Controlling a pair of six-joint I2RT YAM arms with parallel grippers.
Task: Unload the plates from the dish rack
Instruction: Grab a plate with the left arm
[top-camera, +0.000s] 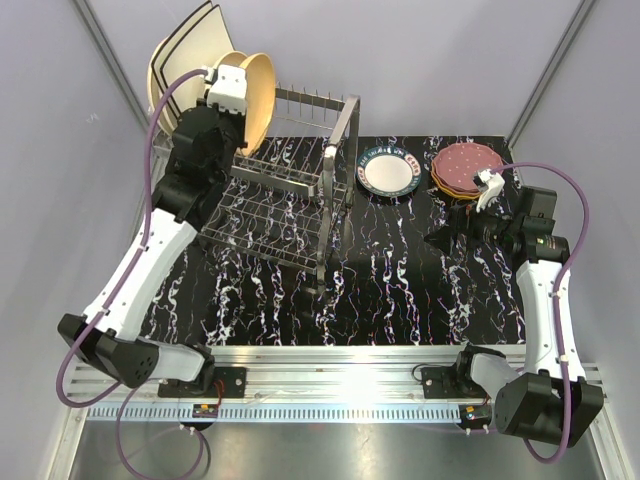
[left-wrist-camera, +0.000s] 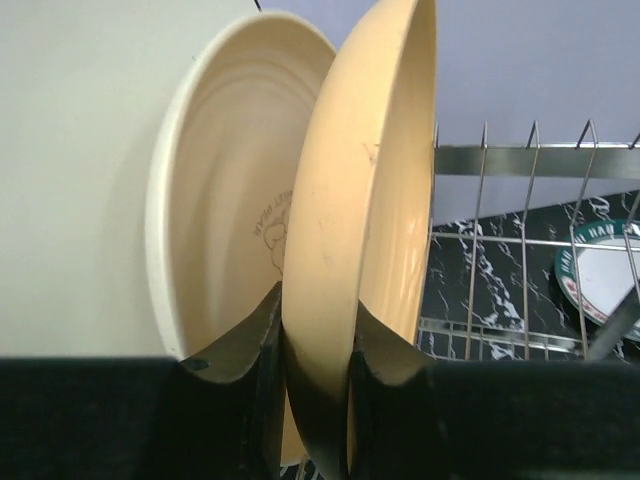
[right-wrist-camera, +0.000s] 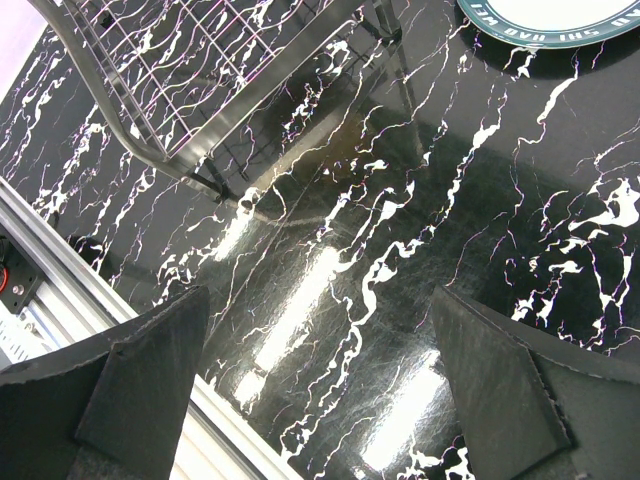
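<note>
Yellow round plate (left-wrist-camera: 360, 230) stands on edge near the middle of the dish rack (top-camera: 290, 205). Left gripper (left-wrist-camera: 315, 320) is clenched on its lower rim, one finger on each face. Cream round plate (left-wrist-camera: 220, 200) is just behind it, probably touching; the view is too tight to tell. Right gripper (right-wrist-camera: 315, 300) is released and empty, over the table (top-camera: 400, 290) near the maroon stack (top-camera: 465, 165).

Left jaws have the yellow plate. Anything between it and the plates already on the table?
Yes: the rack's prongs and tall end frame stand just right of the yellow plate, so it likely must lift clear first. The right gripper, open, hovers near the maroon stack.
</note>
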